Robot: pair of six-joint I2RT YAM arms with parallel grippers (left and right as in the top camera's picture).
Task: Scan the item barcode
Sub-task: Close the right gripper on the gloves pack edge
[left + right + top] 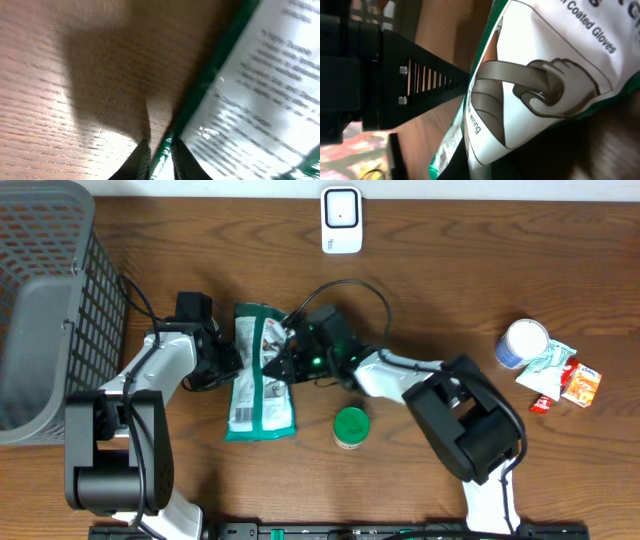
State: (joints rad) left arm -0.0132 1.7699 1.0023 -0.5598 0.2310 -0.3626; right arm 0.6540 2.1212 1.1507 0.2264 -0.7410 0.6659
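The item is a flat green and white glove packet (pixel 260 375) lying lengthwise on the wooden table, with a barcode on its lower part. My left gripper (pixel 228 363) is at its left edge. In the left wrist view that gripper (pixel 161 160) is part open at the green edge of the packet (pixel 260 90). My right gripper (pixel 290 355) reaches in from the right near the packet's upper part. The right wrist view has this gripper (pixel 470 160) shut on the white printed face of the packet (pixel 545 65). A white scanner (pixel 341 220) stands at the back centre.
A grey mesh basket (pixel 40 300) fills the far left. A round green-lidded tub (pixel 351 427) sits just right of the packet's lower end. At the right stand a blue and white can (pixel 523 343) and small packets (pixel 560 375).
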